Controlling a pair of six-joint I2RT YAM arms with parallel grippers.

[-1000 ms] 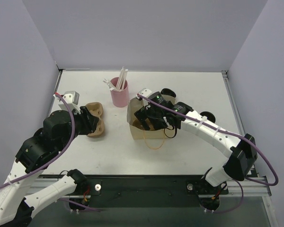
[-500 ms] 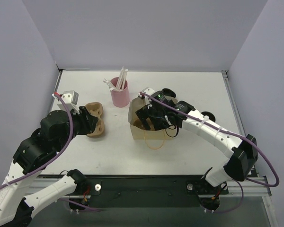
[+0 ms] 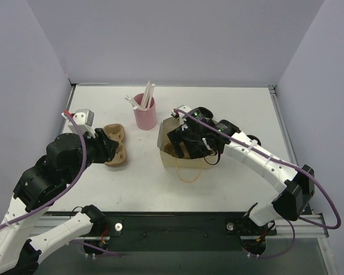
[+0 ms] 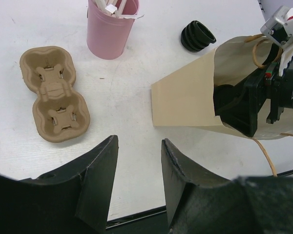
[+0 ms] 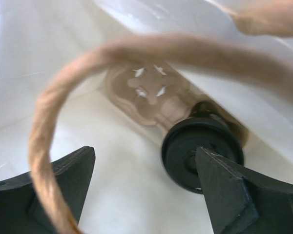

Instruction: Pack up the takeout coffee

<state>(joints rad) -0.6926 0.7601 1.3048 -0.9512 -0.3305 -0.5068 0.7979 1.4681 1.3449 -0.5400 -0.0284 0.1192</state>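
A tan paper bag [image 3: 173, 159] stands upright mid-table, also in the left wrist view [image 4: 185, 95]. My right gripper [image 3: 182, 146] reaches into its mouth. Inside, a black-lidded coffee cup [image 5: 201, 152] sits in a brown pulp carrier [image 5: 146, 92], just by my right finger. The right gripper [image 5: 144, 156] is open and holds nothing; a rope handle [image 5: 58, 102] loops in front of it. A second pulp carrier [image 3: 116, 145] lies empty on the table to the left [image 4: 53, 92]. My left gripper [image 4: 140, 141] hovers open above the table near it, holding nothing.
A pink cup [image 3: 144, 112] holding white straws stands behind the bag [image 4: 111, 27]. One black ribbed cup [image 4: 198, 35] lies behind the bag [image 3: 203, 111], and another black thing [image 3: 252, 140] lies to the right. Purple walls enclose the table.
The right gripper has shifted slightly to the right in the bag's mouth, and the bag moved with it. The left arm has shifted a little to the left.
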